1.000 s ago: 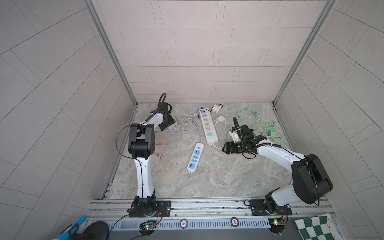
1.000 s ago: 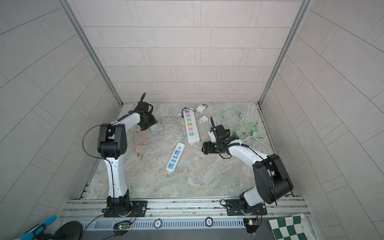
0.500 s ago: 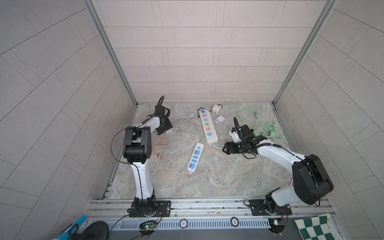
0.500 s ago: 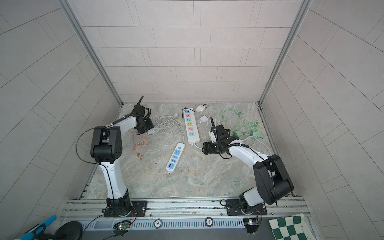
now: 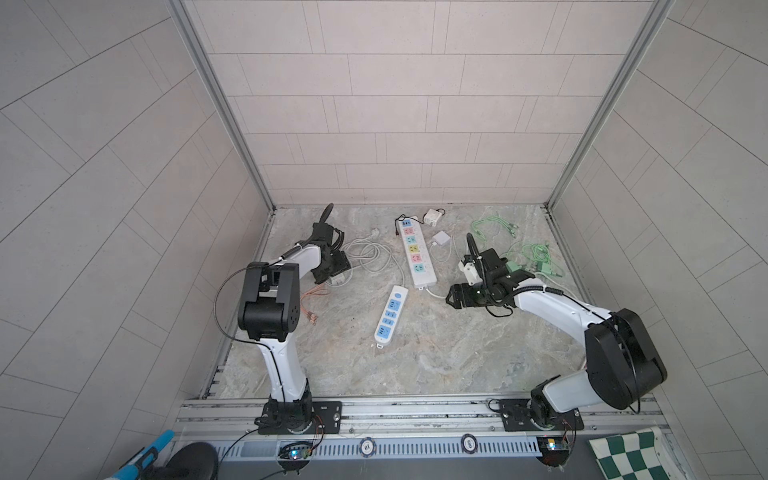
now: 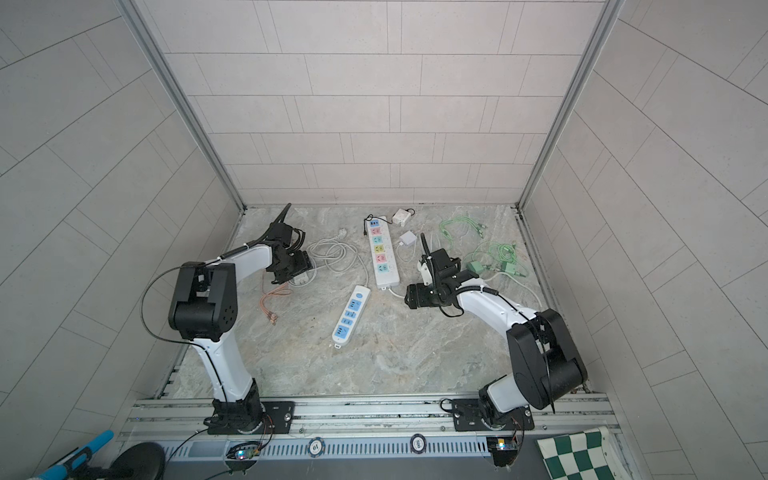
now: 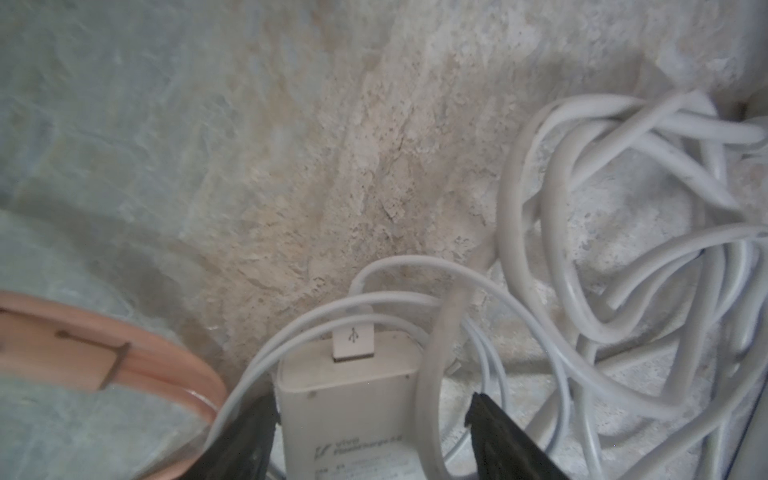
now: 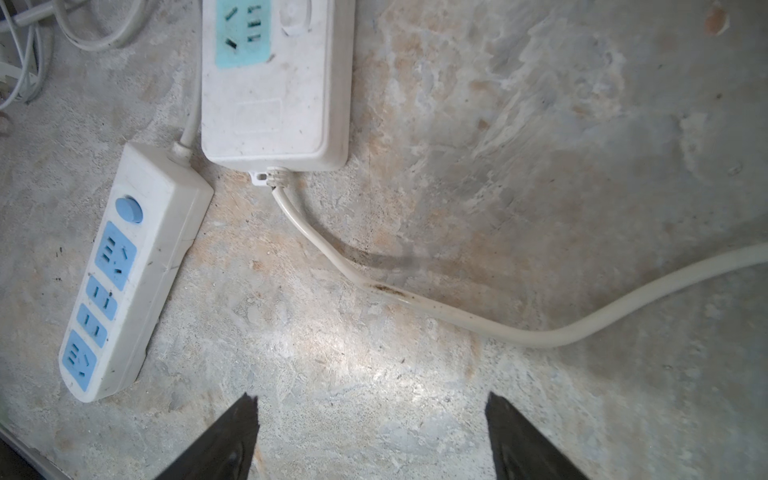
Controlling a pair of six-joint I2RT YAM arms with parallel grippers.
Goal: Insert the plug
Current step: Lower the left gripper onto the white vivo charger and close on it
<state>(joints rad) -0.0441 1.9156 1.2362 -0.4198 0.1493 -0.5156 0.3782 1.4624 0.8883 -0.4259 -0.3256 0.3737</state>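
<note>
The plug, a white charger block [image 7: 345, 399] with a USB cable in its end, lies on the stone floor at the left among white cable loops. My left gripper [image 7: 372, 401] is open and straddles it: one finger [image 7: 249, 428] sits close against its side, the other [image 7: 498, 432] stands apart past a cable. Both top views show this gripper [image 5: 334, 270] [image 6: 297, 270] low over the block. The right gripper [image 8: 372, 397] [image 5: 451, 297] hangs open over bare floor, near the end of the long multicolour power strip [image 5: 415, 253] [image 8: 270, 83] and the short blue power strip [image 5: 390, 316] [image 8: 129, 270].
A coil of white cable [image 5: 370, 253] [image 7: 623, 228] lies beside the plug and an orange cable [image 5: 311, 299] [image 7: 104, 353] on its other side. Green cables [image 5: 528, 253] and two white adapters [image 5: 432, 216] [image 5: 441, 238] lie at the back. The long strip's cord [image 8: 457, 316] crosses the floor ahead of the right gripper.
My left gripper has come forward, bringing the white charger block along with it, its elbow swinging left. The right arm has not moved.
</note>
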